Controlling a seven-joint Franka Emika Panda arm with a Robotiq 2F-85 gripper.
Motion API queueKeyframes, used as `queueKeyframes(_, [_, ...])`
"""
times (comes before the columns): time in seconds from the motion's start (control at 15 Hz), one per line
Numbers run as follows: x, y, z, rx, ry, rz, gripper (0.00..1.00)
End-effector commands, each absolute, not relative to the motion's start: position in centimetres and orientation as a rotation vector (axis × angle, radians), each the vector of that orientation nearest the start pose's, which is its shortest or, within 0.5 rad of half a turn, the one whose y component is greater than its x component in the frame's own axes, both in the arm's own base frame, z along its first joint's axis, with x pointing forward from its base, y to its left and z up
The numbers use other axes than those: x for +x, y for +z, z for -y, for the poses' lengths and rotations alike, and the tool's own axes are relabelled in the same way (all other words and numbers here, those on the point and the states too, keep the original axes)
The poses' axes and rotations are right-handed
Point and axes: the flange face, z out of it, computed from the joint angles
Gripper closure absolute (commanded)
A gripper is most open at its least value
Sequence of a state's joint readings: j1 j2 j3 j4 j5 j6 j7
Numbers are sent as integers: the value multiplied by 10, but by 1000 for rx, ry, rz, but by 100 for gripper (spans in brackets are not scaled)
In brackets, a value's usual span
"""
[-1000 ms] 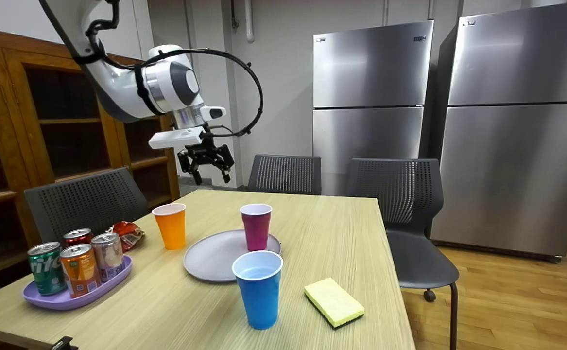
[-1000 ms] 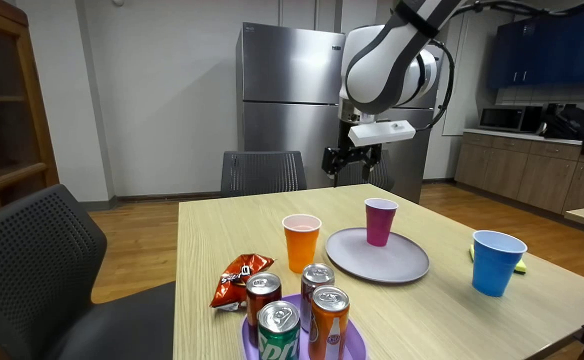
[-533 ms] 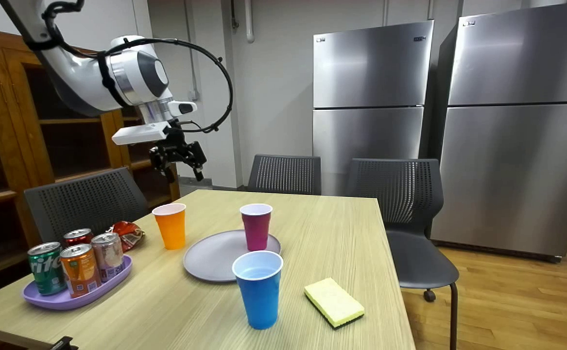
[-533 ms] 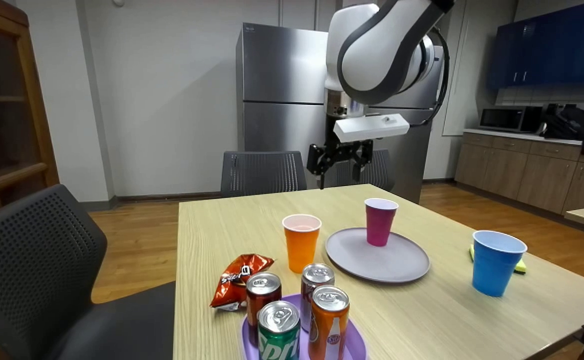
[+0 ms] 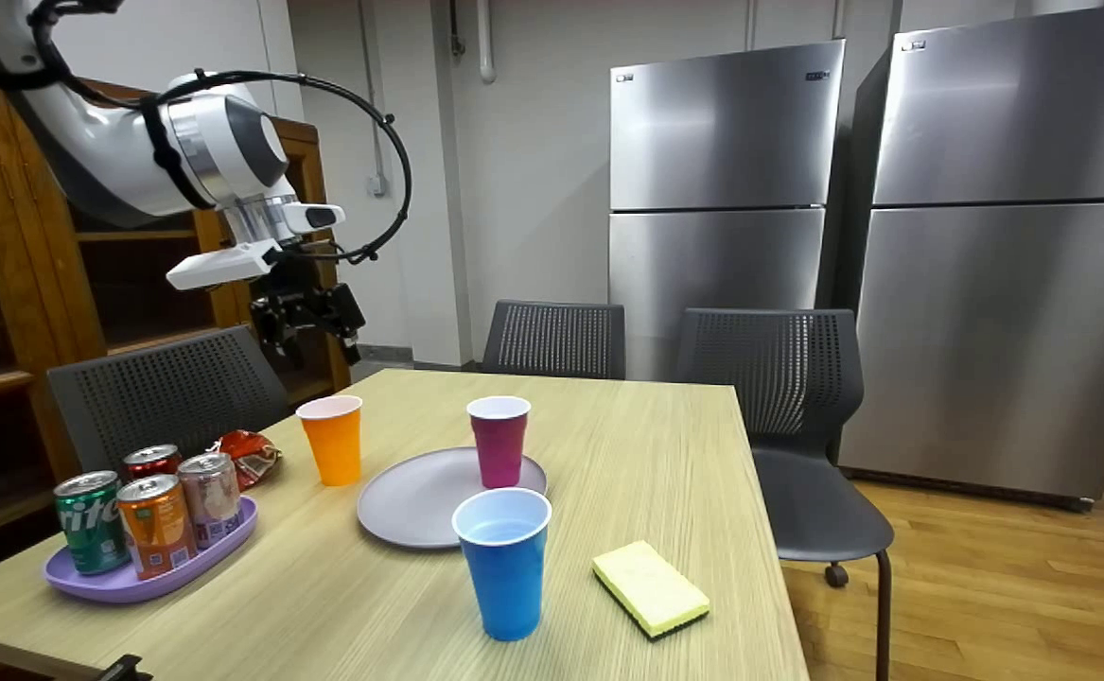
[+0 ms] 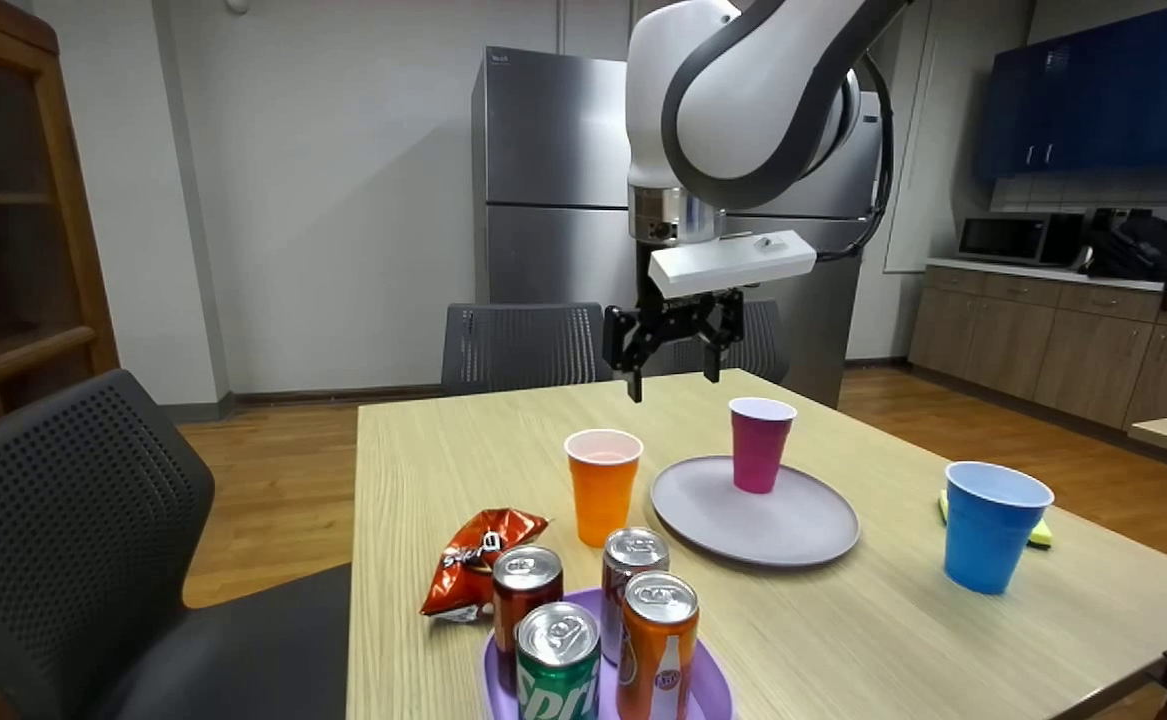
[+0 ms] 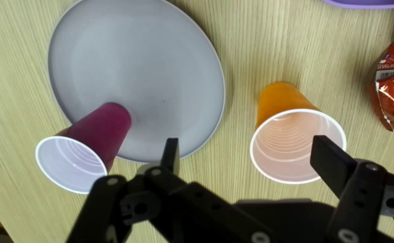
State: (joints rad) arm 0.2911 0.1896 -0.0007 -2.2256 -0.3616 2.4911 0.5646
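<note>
Wrist view: claw (image 7: 245, 145) spread wide, holding nothing. The orange cup (image 7: 291, 141) stands upright on the bench (image 7: 247, 37), off-centre between the tips; one of the fingers (image 7: 332, 165) overlaps its rim from here, so lowering without re-centring could catch the rim and tip the probably light cup. The maroon cup (image 7: 99, 135) is on the plate (image 7: 142, 60) near its edge; a low sideways sweep might topple it.

In an exterior view: claw, dark against the wooden cabinet (image 5: 31, 265), hangs above bench level; depth easy to misjudge. A blue cup (image 5: 504, 577) stands well apart.

In an exterior view: orange cup near the snack bag (image 6: 483, 560) and soda cans (image 6: 656, 645); knocked over, it could roll into them.
</note>
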Motion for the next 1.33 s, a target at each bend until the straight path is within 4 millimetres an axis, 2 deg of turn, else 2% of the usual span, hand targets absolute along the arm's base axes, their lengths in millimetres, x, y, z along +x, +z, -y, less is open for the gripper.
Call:
queueKeyframes(0.0, [523,293,-166,-3343,-235,-22,0])
queueKeyframes(0.6, [540,262,-171,-3362,-155,-11,0])
queueKeyframes(1.27, [569,244,-180,-3369,-136,-8,0])
